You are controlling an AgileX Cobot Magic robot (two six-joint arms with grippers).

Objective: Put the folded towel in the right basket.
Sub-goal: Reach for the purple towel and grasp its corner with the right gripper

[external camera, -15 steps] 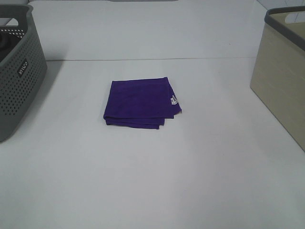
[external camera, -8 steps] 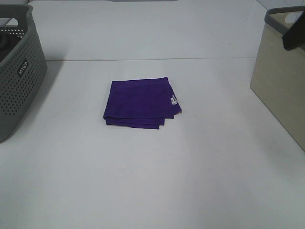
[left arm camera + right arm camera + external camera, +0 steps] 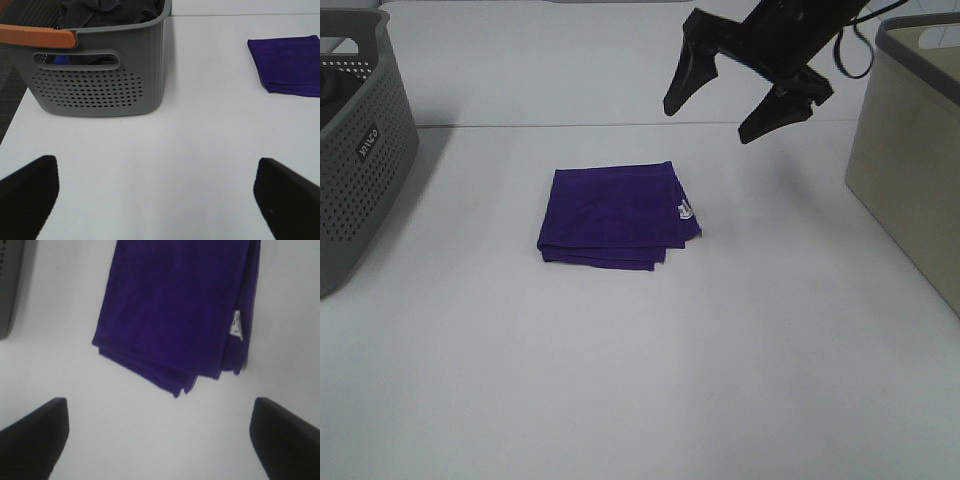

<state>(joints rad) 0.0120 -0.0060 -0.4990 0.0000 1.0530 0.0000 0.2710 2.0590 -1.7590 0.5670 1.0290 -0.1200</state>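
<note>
Right claw [image 3: 710, 122] hangs spread wide and empty above the white surface [image 3: 650, 380], just behind and to the right of the folded purple towel [image 3: 615, 215] in the high view. That towel lies flat near the middle of the surface, with a small white tag [image 3: 686, 211] at its right edge, well apart from both baskets. At the right edge stands the beige right basket [image 3: 910, 180]; at the left, a perforated grey basket [image 3: 360, 150] holds dark cloth [image 3: 110, 12]. Left claw [image 3: 157, 197], seen only in its wrist view, is likewise spread wide and holds nothing, facing the grey basket.
</note>
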